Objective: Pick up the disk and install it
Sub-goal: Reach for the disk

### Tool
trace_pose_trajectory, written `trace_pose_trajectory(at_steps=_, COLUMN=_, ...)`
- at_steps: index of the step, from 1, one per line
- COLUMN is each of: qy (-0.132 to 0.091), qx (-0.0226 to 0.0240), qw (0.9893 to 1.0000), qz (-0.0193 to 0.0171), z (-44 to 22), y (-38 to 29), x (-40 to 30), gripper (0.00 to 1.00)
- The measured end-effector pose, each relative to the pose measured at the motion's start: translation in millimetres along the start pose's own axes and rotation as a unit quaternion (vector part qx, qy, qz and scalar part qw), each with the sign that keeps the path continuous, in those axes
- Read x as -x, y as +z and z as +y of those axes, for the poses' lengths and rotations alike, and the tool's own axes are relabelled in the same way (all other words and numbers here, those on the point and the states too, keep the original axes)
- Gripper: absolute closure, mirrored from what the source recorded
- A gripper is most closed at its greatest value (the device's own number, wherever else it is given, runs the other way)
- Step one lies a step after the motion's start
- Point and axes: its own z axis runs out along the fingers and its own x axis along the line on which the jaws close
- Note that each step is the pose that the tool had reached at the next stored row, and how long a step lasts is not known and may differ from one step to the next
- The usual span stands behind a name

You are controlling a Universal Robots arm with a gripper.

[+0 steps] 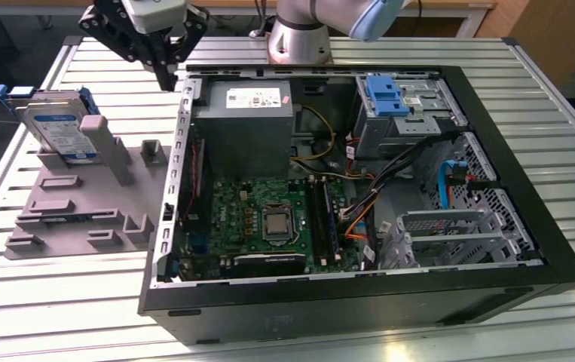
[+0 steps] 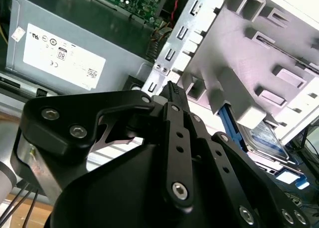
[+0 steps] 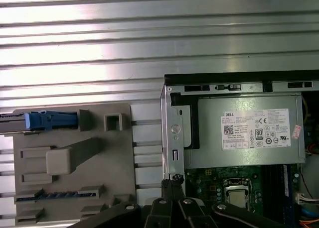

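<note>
Disk first: off to the exterior view's left of the pincer, lower and well apart from it. Stands on edge, tilted, propped in a grey moulded holder on the slatted metal table. Silver shell, white-and-blue label, blue plastic rails along the sides.

Judgement: rigid, dense for its size, smooth faces likely slippery, sensitive to knocks. Best taken across the two long railed edges at mid-length, not by the label face.

Pincer: black linked fingers closed to a point with nothing between them, above the sheet-metal corner of the open computer case.

To the exterior view's right of the pincer:
- Just beside it, a grey boxy power supply with a white sticker.
- Below that, a green motherboard.
- Farther right, a bare blue bracket.
- Farther right again, a perforated steel drive cage.
</note>
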Motion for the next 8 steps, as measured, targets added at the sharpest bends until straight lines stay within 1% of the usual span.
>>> trace_pose_trajectory(at_steps=8, qy=0.000, qx=0.0000, qw=1.0000, qz=0.0000, z=-0.6, y=0.3, x=-7.5, gripper=0.89)
